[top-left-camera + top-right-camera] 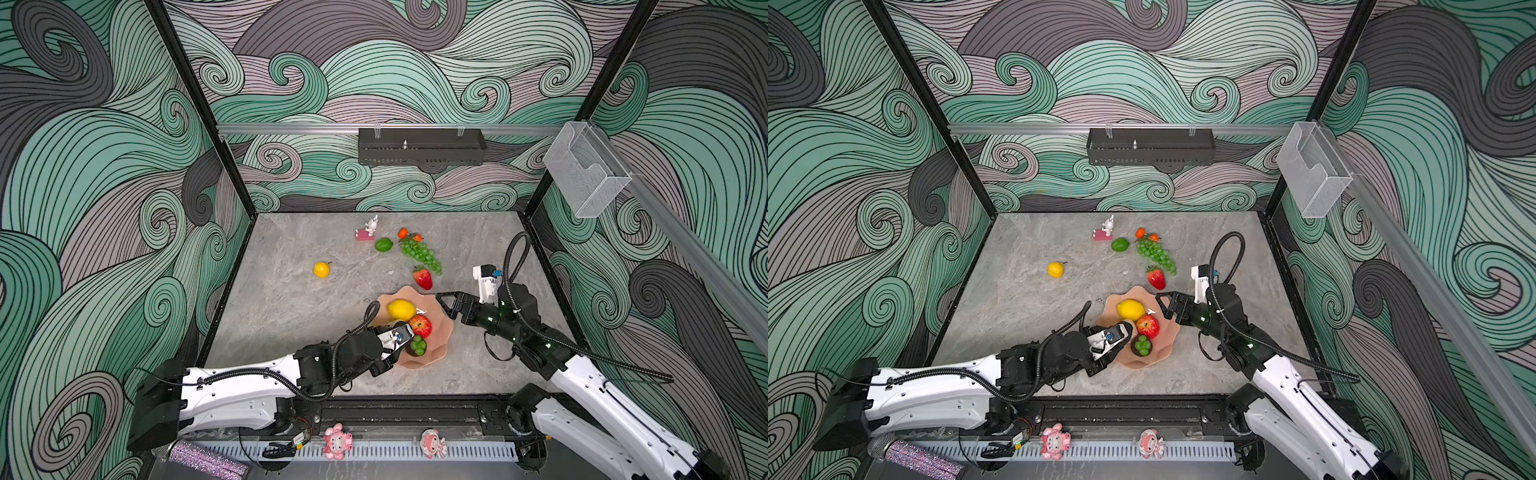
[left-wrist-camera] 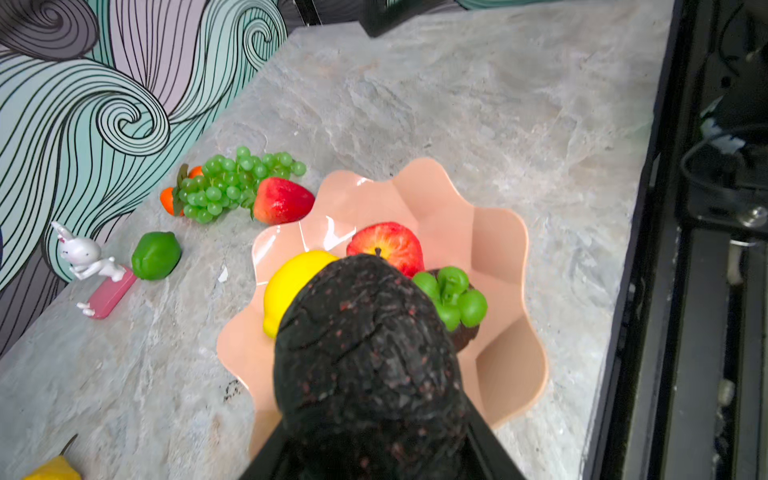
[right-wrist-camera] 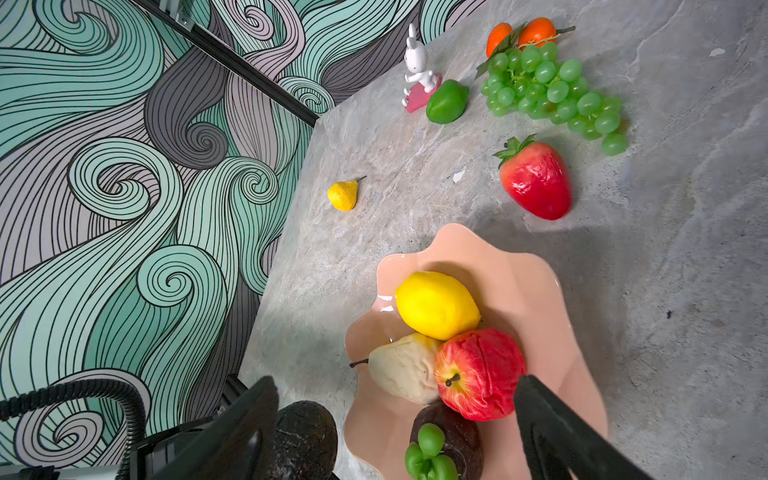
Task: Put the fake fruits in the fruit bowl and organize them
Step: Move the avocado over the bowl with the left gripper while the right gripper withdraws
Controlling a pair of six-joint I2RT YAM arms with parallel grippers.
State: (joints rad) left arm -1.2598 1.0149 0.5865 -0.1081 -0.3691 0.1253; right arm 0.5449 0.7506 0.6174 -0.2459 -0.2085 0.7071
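My left tool is clenched on the dark avocado, which fills most of the left wrist view. The tool hangs over the left side of the fruit bowl, at its rim; whether the avocado touches the dish I cannot tell.

My right tool stands released, jaws spread wide with nothing between them, above the right rim of the bowl.

The bowl sits on the table, toward the near edge and between the two arms. Inside it I see a lemon and, just beside it, an apple. A cream pear presses against both of them. A dark fruit with a green cap lies on the near side.

Six fruits are out on the table. The strawberry lies just beyond the bowl's far rim. The grape bunch is behind it, with the small oranges at its far end. The lime is next to a rabbit figurine. A small yellow pear lies well apart, to the left.
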